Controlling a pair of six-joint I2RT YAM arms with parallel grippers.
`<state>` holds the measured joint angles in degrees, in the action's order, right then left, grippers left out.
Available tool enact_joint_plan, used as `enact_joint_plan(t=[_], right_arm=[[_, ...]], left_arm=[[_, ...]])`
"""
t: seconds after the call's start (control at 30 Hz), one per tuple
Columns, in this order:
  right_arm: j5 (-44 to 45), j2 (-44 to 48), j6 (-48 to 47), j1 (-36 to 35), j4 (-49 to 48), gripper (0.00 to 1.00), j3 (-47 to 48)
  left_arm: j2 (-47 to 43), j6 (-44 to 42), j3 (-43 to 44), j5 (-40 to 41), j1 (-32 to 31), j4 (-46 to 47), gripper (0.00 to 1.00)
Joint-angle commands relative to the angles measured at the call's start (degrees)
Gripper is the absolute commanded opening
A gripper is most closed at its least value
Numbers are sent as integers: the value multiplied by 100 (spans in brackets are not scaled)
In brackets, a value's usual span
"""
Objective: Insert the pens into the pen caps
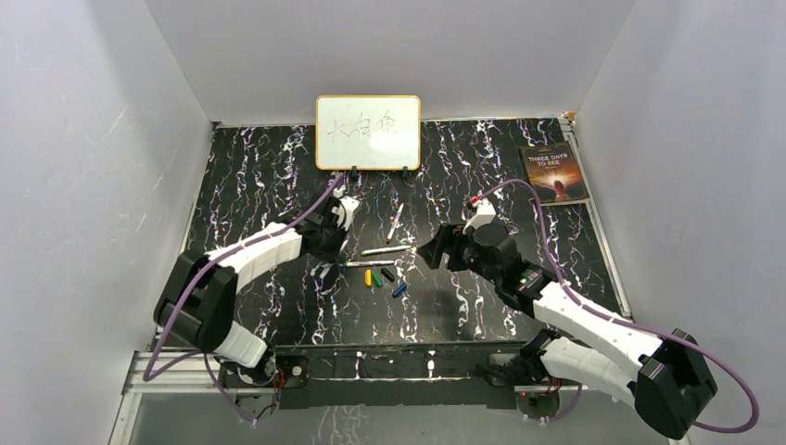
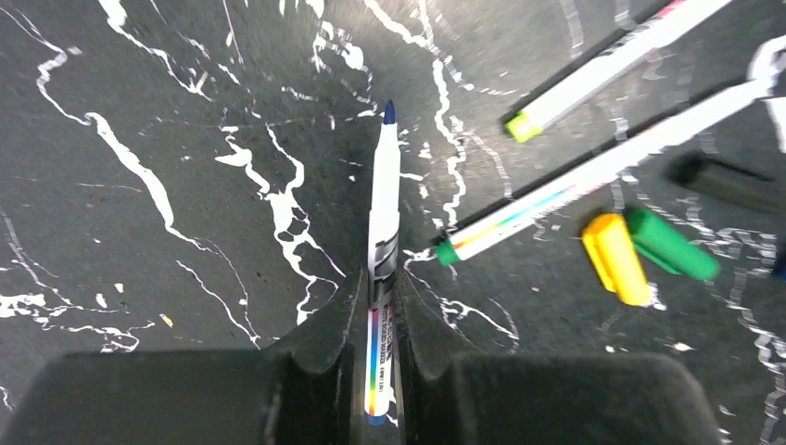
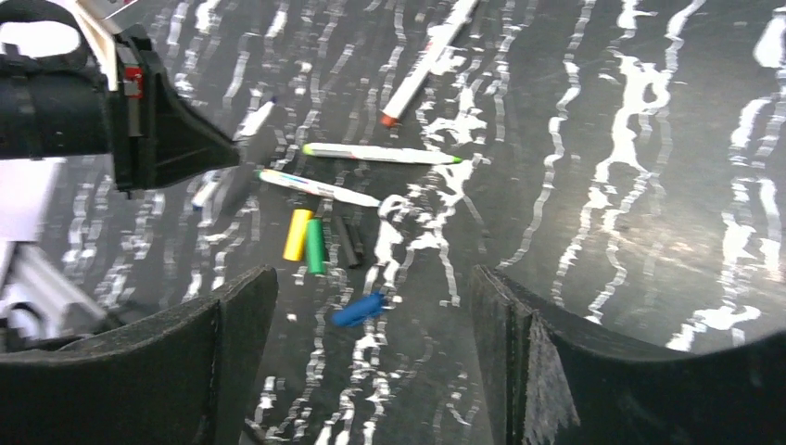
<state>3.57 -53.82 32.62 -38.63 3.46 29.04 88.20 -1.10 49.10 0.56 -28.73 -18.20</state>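
Viewing from top: left gripper [image 1: 324, 258] sits near the yellow cap [image 1: 368, 276] on its left, right gripper [image 1: 428, 252] farther off on its right. Left wrist: fingers [image 2: 320, 338] clamped on a blue-tipped pen [image 2: 384, 199], with the yellow cap to the right and the green cap [image 2: 672, 244] beside it. Right wrist: fingers [image 3: 232, 324] spread wide, blue cap [image 3: 358, 310] seen between them, below-right of the yellow cap.

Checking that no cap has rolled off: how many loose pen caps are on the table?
4. Yellow cap, green cap and black cap lie side by side in a row; the blue cap lies apart from that row. None seems hidden.
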Motion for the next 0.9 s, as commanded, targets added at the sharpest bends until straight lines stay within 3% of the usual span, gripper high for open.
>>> enact_joint_plan(t=[0.0, 0.17, 0.27, 0.5, 0.87], right_arm=[[-899, -164, 772, -14, -1155, 75, 40], [-1467, -703, 1503, -20, -2234, 73, 5], [-1429, -1221, 1513, -122, -2227, 70, 604], [-740, -1925, 1166, -893, -1813, 66, 1595], [-288, -2183, 1150, -1111, -1990, 65, 1790]], left_arm=[[-902, 173, -6, -621, -41, 149, 0], [-1307, 237, -54, -693, -54, 285, 0], [-1767, 460, -30, -1420, -68, 472, 0], [-1806, 889, 37, -2085, -140, 873, 0], [-2169, 1196, -69, -2224, -325, 1168, 0]])
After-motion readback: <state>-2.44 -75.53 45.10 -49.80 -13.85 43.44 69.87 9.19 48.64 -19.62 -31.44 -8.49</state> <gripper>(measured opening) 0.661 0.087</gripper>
